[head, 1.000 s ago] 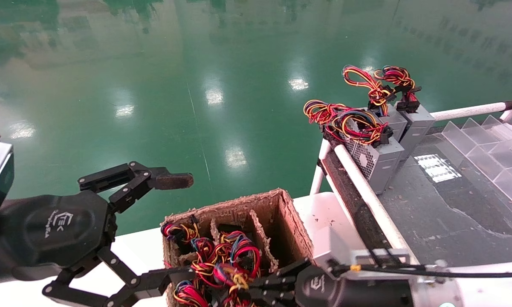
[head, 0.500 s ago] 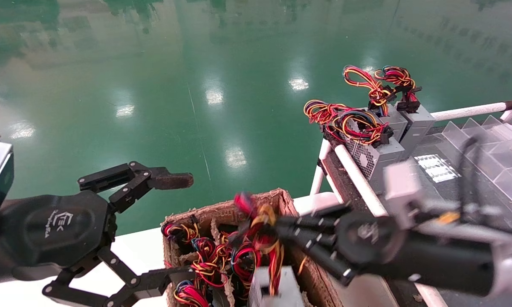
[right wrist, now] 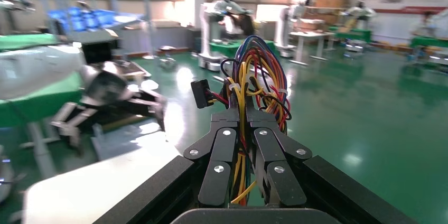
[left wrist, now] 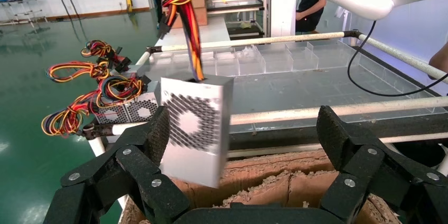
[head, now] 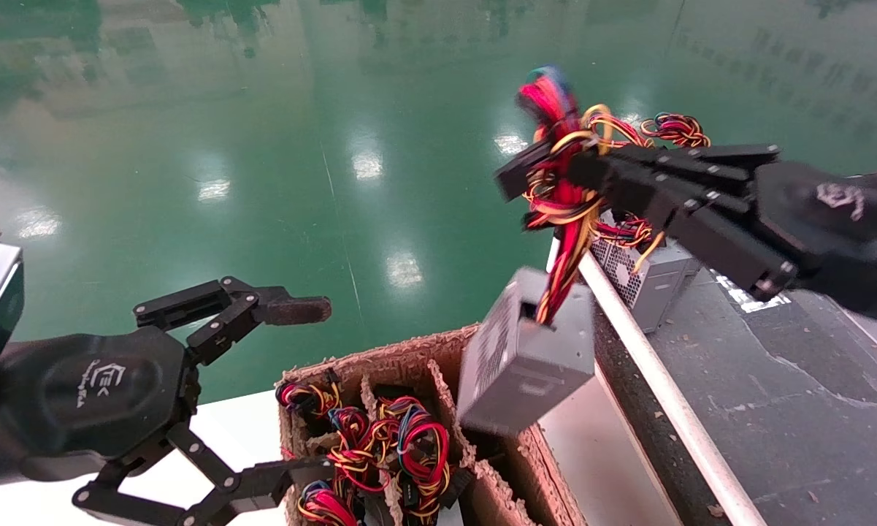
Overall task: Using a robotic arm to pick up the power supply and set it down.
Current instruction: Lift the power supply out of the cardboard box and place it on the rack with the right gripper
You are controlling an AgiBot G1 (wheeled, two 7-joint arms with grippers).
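The power supply (head: 526, 351), a small grey box with a perforated vent side, hangs tilted in the air above the cardboard carton's far right corner. It dangles from its mostly red wire bundle (head: 564, 219). My right gripper (head: 555, 166) is shut on that bundle, well above the box and beside the belt's rail. In the right wrist view the wires (right wrist: 253, 71) run between the black fingers of the right gripper (right wrist: 244, 115). The left wrist view shows the hanging power supply (left wrist: 195, 123) past the left gripper (left wrist: 245, 129). My left gripper (head: 303, 391) stays open at the left, beside the carton.
The cardboard carton (head: 409, 351) has dividers and holds more looped wire bundles (head: 380, 446). Other grey boxes (head: 650, 277) stand on the dark belt (head: 774, 365) behind a white rail (head: 650, 372). Clear plastic dividers (left wrist: 274, 60) sit at the belt's far side.
My right gripper rose out of the carton, up and toward the belt, lifting the power supply by its wires until the box hangs free. The left arm has not moved.
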